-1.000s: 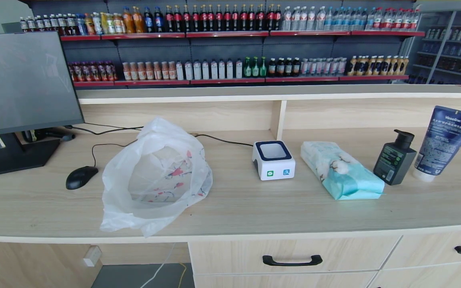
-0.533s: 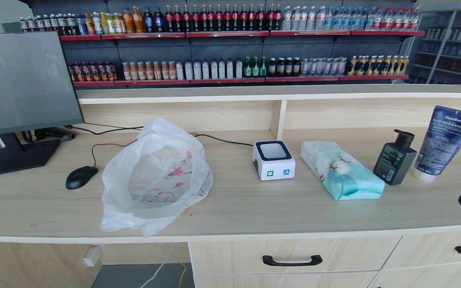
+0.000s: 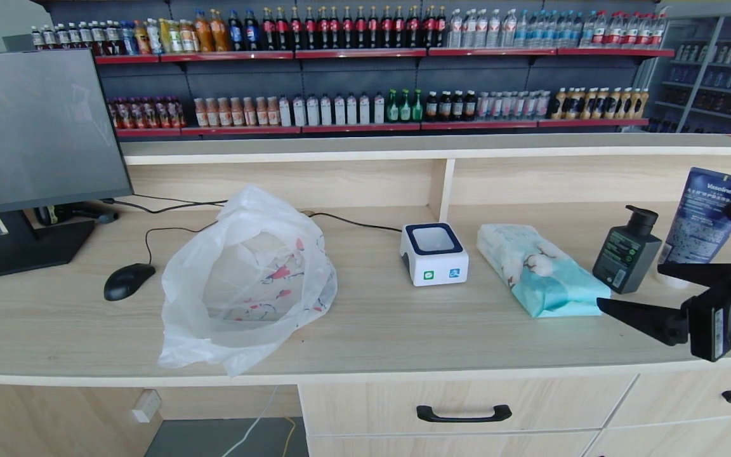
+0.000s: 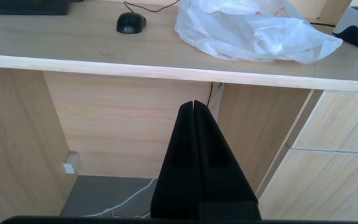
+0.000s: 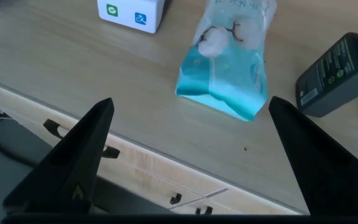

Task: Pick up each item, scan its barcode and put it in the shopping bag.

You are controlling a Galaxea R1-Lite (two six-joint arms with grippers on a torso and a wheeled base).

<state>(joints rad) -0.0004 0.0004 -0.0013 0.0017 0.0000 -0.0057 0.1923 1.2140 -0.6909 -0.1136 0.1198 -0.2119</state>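
Head view: at the right edge of the frame the right gripper (image 3: 629, 287) hangs over the tabletop (image 3: 403, 330) with its jaws spread, near the closer end of the tissue pack (image 3: 540, 270). Three items wait on the tabletop, one of each: the tissue pack lying flat right of centre, a dark pump bottle (image 3: 625, 254) upright just beside it, and a blue tube (image 3: 698, 222) standing on its cap at the far right. There is one scanner (image 3: 434, 254) at centre and one shopping bag (image 3: 248, 279) slumped left of centre with its mouth gaping. One mouse (image 3: 127, 280) and one monitor (image 3: 35, 127) sit at the left. The bottle stands so close to the pack that a wide jaw could likely knock it over, and it might topple the tube in turn.

Left wrist view: the left gripper (image 4: 194, 109) has its jaws pressed together and sits slightly above tabletop height, in front of the edge, facing the cabinet front. With nothing holding the bag, its limp rim may fold shut under a dropped item.

Right wrist view: the pack lies between the spread jaws. Its soft wrapper could crumple or slip in a shallow pinch, perhaps hiding the barcode.
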